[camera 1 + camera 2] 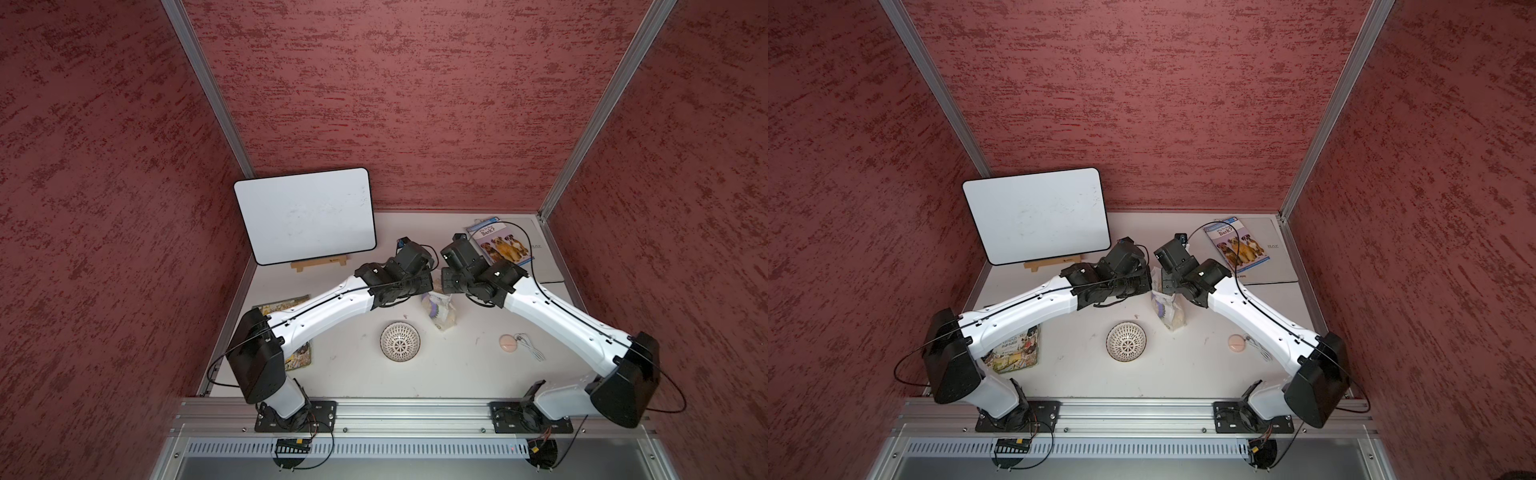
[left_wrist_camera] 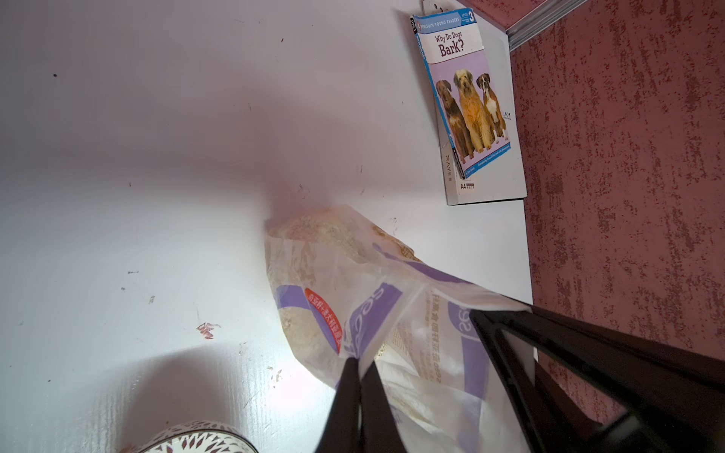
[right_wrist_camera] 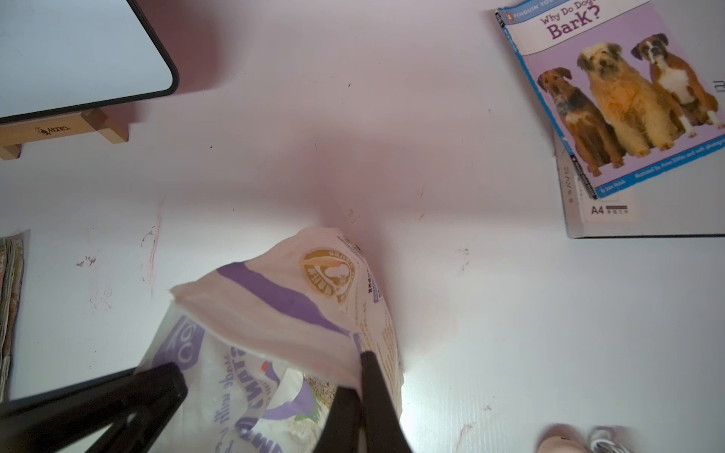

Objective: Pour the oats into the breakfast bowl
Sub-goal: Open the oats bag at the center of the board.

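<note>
Centre of top view: oatmeal pouch [image 1: 440, 311] standing, oats inside; breakfast bowl [image 1: 400, 341] just lower left, empty. Clamped on pouch mouth edges: left fingers [image 2: 347, 396], right fingers [image 3: 376, 392]. Likely best: hold mouth spread, tip slowly over bowl.

Left arm [image 1: 324, 303] and right arm [image 1: 557, 309]: white shells dotted with small screws, black joint housings. A thin black cable [image 1: 340, 294] is run along each. Left gripper [image 2: 359, 362] fingers: black, tapered.

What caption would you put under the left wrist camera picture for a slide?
Left gripper pinches the edge of the oat pouch, patterned bowl close by, dog book farther off.
</note>
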Available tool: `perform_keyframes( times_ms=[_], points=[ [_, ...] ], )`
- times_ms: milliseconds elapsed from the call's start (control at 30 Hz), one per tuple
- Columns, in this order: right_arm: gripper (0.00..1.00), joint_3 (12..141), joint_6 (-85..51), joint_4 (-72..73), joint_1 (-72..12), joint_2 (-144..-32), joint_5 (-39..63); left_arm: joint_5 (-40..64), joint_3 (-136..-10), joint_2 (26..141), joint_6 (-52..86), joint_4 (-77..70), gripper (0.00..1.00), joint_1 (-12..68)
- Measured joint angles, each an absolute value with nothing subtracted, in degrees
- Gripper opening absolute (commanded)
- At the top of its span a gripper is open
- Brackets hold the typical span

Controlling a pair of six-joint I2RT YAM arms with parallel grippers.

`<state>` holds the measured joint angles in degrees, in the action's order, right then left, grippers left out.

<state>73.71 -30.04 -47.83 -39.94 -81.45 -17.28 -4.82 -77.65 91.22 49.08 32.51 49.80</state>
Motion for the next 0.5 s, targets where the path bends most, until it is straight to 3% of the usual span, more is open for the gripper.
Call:
perform_keyframes(
  times_ms=[100,300,500],
  points=[
    [0.11,73.7,-28.8,-46.9,-39.7,-81.5,-16.3,-4.8,-78.4,92.1,49.1,32.6,0.00,49.5],
    [0.55,73.7,-25.3,-43.6,-39.3,-78.1,-13.4,-4.6,-80.9,93.5,49.1,32.8,0.00,49.5],
    [0.81,73.0,-22.9,-42.4,-39.2,-68.1,-12.1,-4.5,-81.8,94.0,49.0,33.6,0.00,49.5]
  ],
)
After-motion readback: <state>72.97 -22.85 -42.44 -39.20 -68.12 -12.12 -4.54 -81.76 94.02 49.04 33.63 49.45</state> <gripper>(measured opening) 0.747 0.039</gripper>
